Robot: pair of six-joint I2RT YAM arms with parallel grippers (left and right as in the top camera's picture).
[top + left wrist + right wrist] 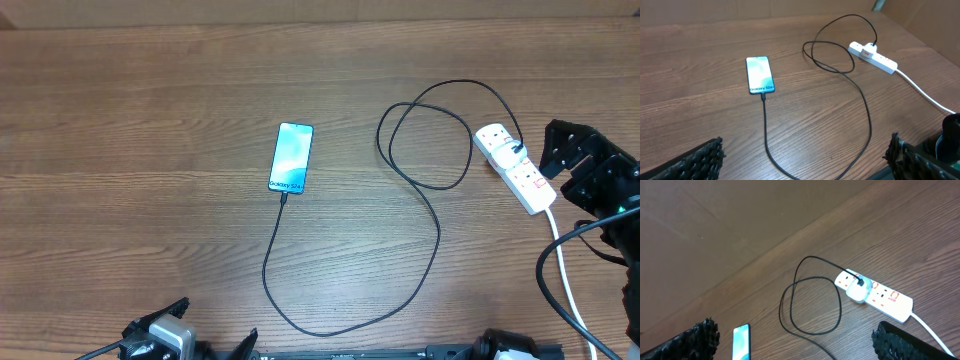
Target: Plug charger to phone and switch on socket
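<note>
From above, the phone (291,157) lies flat in the middle of the desk (120,150), screen lit, and the charger (437,235) already meets its lower edge, so that half of the job looks done. The cable makes a long loop toward the front of the desk and a smaller loop near the socket (514,168), which lies at the right side with its adapter seated in one outlet. The right claw (575,160) hangs just beside the socket, its fingers apart and holding nothing. The left claw (190,335) is high over the front edge, also apart and empty. I think the danger here is the small loop: it lies close to the strip, and an arm coming down could catch it and pull the plug out of the phone.

From the left wrist, the cable enters the phone (760,74) straight. The socket (873,55) is far away and shows a red spot by the adapter; whether the switch is on, I cannot tell.

From the right wrist, the socket (875,294) shows small red switches close together. A wide finger may press the wrong one, or push the light strip sideways instead of tipping the switch.
</note>
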